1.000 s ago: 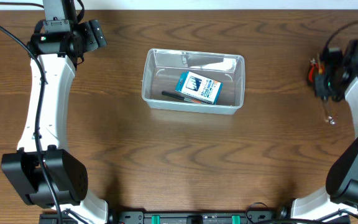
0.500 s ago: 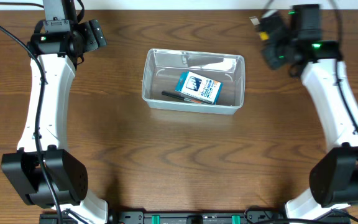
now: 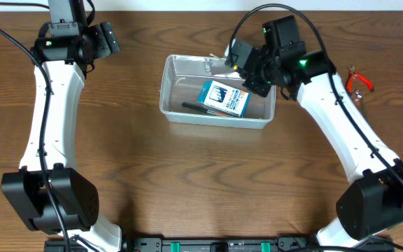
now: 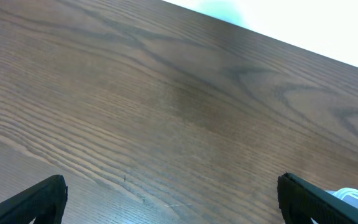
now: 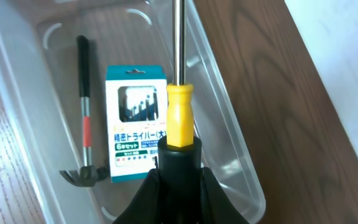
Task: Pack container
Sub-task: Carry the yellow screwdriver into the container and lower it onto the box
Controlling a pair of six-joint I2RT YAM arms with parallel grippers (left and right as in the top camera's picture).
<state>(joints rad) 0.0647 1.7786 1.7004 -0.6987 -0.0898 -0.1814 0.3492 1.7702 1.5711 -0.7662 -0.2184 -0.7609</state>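
Right wrist: container [image 5: 225,134] holds box [image 5: 134,121] and hammer [image 5: 84,124]; right claw [image 5: 178,157] grips screwdriver [image 5: 180,112]; left claw [image 4: 179,202] wide.

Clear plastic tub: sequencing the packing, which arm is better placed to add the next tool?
Right. The right end effector holds a yellow-handled screwdriver over the clear rectangular plastic tub; the left end effector is open and empty.

light: bright, even, diffuse from overhead | shadows: soft, faint on the table [image 3: 187,182] | glare: pale highlights on the container [image 3: 217,66] walls; blown-out white beyond the table edge in both wrist views | focus: overhead crisp; screwdriver [image 5: 180,118] handle sharp; right gripper [image 5: 179,155] underexposed, featureless black; wood grain mildly soft in left wrist view
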